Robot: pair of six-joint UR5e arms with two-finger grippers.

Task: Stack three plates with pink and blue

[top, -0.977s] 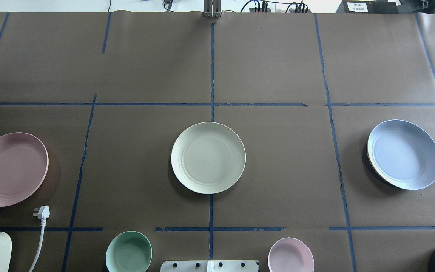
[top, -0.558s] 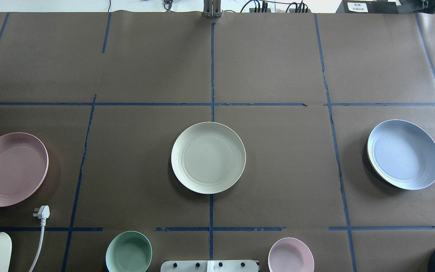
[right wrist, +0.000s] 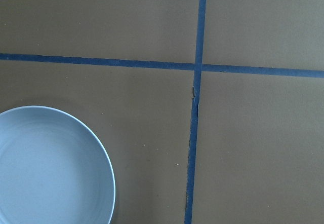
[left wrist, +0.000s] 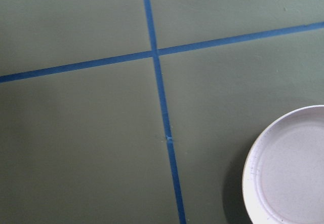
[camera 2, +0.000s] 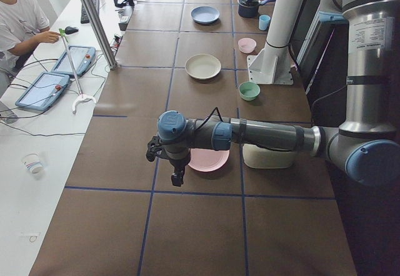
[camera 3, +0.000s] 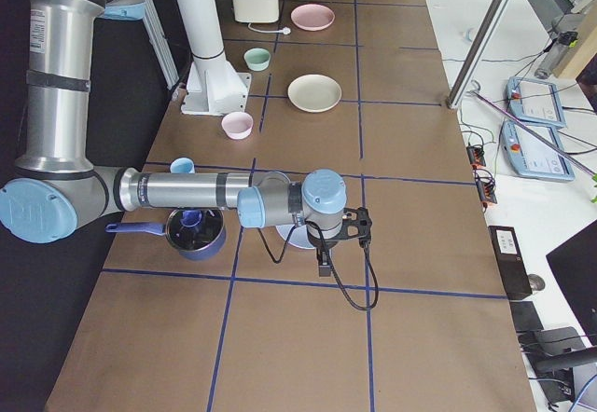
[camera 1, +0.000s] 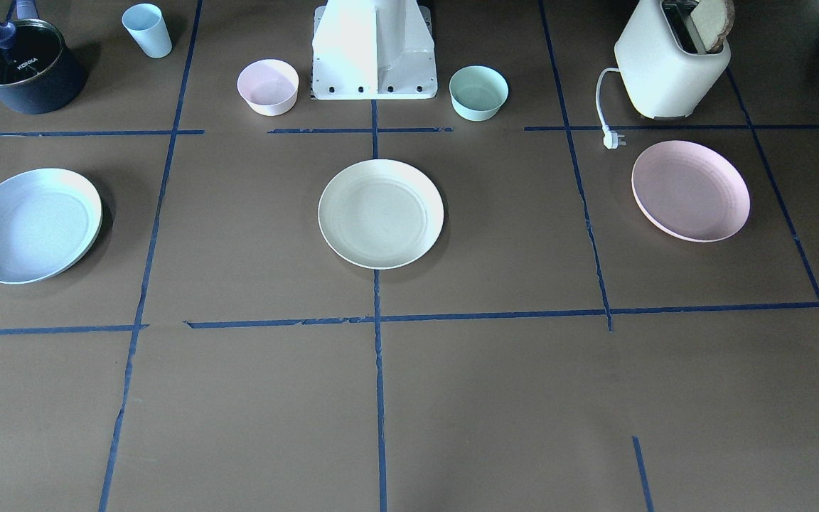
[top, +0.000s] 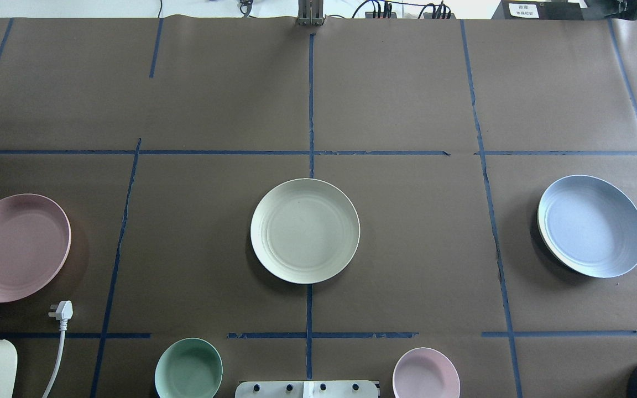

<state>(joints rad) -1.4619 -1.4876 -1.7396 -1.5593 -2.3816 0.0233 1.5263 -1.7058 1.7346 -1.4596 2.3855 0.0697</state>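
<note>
Three plates lie apart on the brown table. The cream-white plate (top: 305, 230) is in the middle, the pale pink plate (top: 15, 247) at the overhead view's left edge, the light blue plate (top: 591, 225) at the right. My left gripper (camera 2: 178, 177) shows only in the exterior left view, hanging above the table just beside the pink plate (camera 2: 209, 159). My right gripper (camera 3: 323, 267) shows only in the exterior right view, beside the blue plate, which my arm mostly hides. I cannot tell whether either is open or shut. Each wrist view shows part of its plate: pink (left wrist: 291, 168), blue (right wrist: 50, 165).
A mint bowl (top: 188, 369) and a small pink bowl (top: 426, 373) flank the robot base (top: 306, 389). A toaster (camera 1: 671, 60) with its white plug (top: 62, 310) stands behind the pink plate. A dark pot (camera 1: 24, 65) and a blue cup (camera 1: 147, 30) stand behind the blue plate.
</note>
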